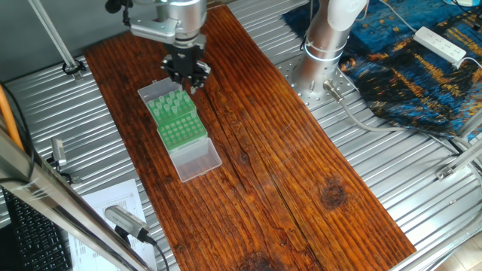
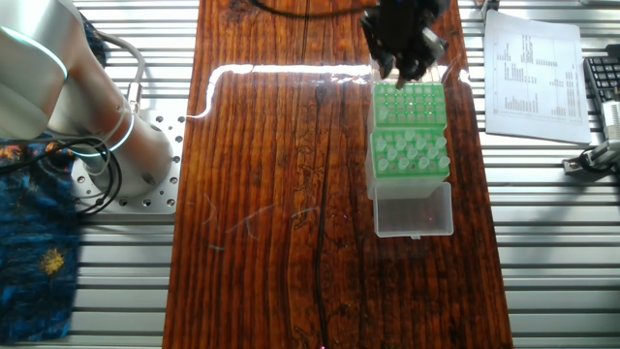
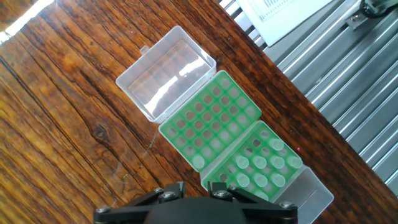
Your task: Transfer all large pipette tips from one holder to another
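Green plastic racks (image 3: 208,121) are seen side by side on the wooden board (image 1: 301,150), each in a clear box with its lid (image 3: 165,68) laid open. The large pipette tips (image 3: 258,168) are seated in the rack nearer the gripper (image 2: 407,66), which is held well above that rack's edge. Its fingers are slightly parted.
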Tool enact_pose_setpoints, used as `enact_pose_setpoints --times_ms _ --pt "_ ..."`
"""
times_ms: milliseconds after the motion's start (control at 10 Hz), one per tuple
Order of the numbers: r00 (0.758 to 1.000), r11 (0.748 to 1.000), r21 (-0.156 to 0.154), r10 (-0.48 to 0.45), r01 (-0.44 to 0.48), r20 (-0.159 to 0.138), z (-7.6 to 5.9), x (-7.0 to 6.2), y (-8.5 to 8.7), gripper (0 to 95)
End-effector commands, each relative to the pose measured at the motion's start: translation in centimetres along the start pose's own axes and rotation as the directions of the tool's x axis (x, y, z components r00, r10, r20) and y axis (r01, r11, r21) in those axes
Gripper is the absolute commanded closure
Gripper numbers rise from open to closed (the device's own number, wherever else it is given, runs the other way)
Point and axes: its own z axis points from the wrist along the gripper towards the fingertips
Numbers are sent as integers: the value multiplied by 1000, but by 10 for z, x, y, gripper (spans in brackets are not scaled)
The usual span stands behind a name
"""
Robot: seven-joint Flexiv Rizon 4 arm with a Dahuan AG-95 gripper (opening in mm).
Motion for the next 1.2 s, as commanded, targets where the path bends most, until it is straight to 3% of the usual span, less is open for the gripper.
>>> enact_pose_setpoints --times_ms 100,300,400,600,700,900,1100,1200 --pt "985 984 -37 -172 172 -11 19 -1 -26 760" --pt "969 968 -51 -247 247 -5 33 0 -36 760" --pt "949 947 -55 -316 316 13 46 2 -46 760" --pt "918 916 -58 -397 397 9 64 3 -56 760" --pt "910 908 -65 -413 414 21 74 4 -60 760" --pt "890 888 -68 -454 455 35 82 4 -62 760" --pt "842 839 -72 -537 540 57 83 1 -60 760" --pt "828 824 -81 -557 560 60 84 -2 -58 760"
